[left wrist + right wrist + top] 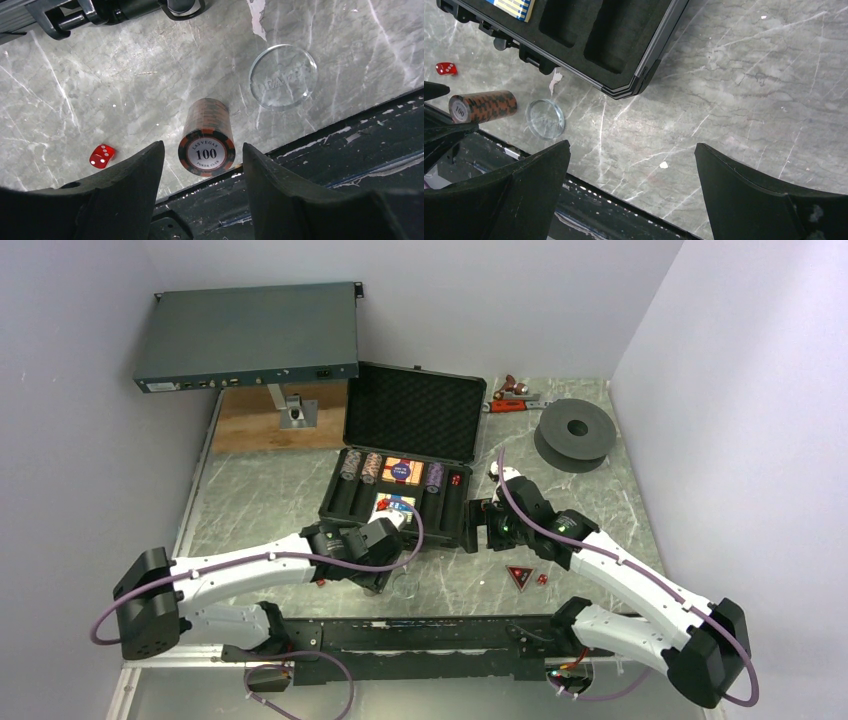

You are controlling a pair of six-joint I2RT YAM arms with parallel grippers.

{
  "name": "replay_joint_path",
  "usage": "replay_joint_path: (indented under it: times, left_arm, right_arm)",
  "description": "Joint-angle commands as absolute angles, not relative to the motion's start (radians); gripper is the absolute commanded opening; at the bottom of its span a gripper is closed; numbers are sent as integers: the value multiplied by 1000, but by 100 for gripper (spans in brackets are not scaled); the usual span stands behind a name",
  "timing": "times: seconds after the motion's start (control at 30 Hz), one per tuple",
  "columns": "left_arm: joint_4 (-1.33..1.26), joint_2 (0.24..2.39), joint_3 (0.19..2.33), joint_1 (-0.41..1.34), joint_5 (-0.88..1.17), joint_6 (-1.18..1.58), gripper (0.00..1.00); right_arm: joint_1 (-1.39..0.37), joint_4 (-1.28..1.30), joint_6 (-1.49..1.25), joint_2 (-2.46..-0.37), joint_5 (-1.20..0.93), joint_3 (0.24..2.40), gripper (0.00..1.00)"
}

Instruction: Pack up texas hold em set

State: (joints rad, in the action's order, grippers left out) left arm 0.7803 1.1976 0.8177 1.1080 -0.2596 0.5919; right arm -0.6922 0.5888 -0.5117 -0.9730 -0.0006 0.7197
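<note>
**Arm pose**
- Left arm [240, 570]: stretched low from the near left corner of the desk [255, 500] toward the centre, with the wrist in front of the case [352, 512].
- Left end effector [202, 150]: released. The jaws straddle a chip roll [207, 137], with a gap showing on each side and no contact seen.
- The roll stands upright on the desk, just beside the black rail [350, 150] at the near edge and in front of the case.
- A die [102, 156] lies left of the roll. A clear disc [283, 76] lies flat to its right, apart from it.
- The case stands open mid-desk, with the lid [415, 410] raised at its far side. Chips [348, 468] and two decks [400, 470] sit in the foam.
- Right arm [640, 585]: reaches in from the near right corner, with the wrist at the case's near right corner.
- Right end effector [631, 150]: released, with the jaws spread wide and only bare desk between them.

**Edges and room**
- The rack unit [245, 335] occupies the far left corner. Bare desk lies between it and the left arm.
- The marker [519, 577], with a small red die [541, 581] just beside it, lies near the rail, inside the right arm's bend.
- The spool [573, 435] sits toward the far right corner. Bare desk runs along the right edge.
</note>
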Motion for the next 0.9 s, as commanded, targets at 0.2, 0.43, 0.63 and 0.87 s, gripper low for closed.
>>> replay_joint_path:
  times: [0.2, 0.43, 0.63, 0.87]
  left_arm:
    - [812, 1260, 822, 1115, -289, 656, 59]
    - [810, 1286, 820, 1115, -244, 671, 57]
    - [795, 1284, 805, 1116, -236, 677, 24]
    - [816, 1226, 836, 1116, -254, 666, 0]
  right_arm:
    - [-698, 561, -499, -960, 17, 717, 100]
    - [-698, 566, -502, -953, 23, 713, 100]
    - [-698, 565, -505, -948, 26, 710, 100]
    - [-698, 564, -501, -945, 25, 713, 100]
